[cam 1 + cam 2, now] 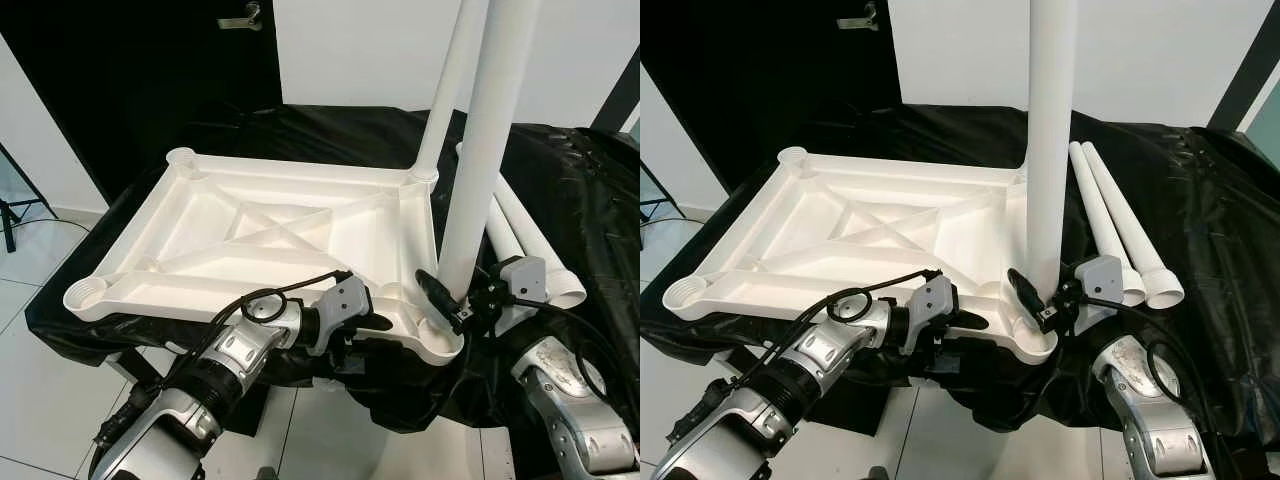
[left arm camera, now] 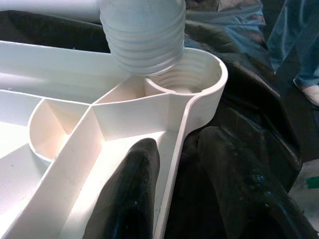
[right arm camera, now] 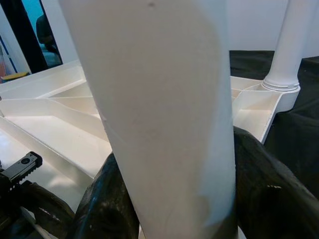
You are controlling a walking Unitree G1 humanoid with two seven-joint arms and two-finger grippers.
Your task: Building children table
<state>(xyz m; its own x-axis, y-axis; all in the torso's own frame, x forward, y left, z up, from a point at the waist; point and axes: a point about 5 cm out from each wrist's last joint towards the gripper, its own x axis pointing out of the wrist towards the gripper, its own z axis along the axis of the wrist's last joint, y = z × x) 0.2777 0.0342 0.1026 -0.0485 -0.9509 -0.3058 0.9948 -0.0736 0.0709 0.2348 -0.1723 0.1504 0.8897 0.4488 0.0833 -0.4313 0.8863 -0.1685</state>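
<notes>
The white tabletop (image 1: 200, 230) lies upside down on a black-draped surface. One white leg (image 1: 450, 80) stands screwed into its far right corner. My right gripper (image 1: 450, 300) is shut on a second leg (image 1: 490, 150) and holds it upright over the near right corner. In the left wrist view that leg's threaded end (image 2: 143, 35) sits just above the mouth of the corner socket (image 2: 184, 82). My left gripper (image 1: 385, 318) is open around the tabletop's near rim beside that socket, one finger (image 2: 132, 194) inside the rim and the other outside.
Two spare legs (image 1: 1120, 220) lie side by side on the black cloth to the right of the tabletop. A person's trouser legs and shoe (image 2: 299, 50) stand beyond the corner. Tiled floor (image 1: 40, 400) lies below the near edge, and a dark door (image 1: 150, 60) is at the back left.
</notes>
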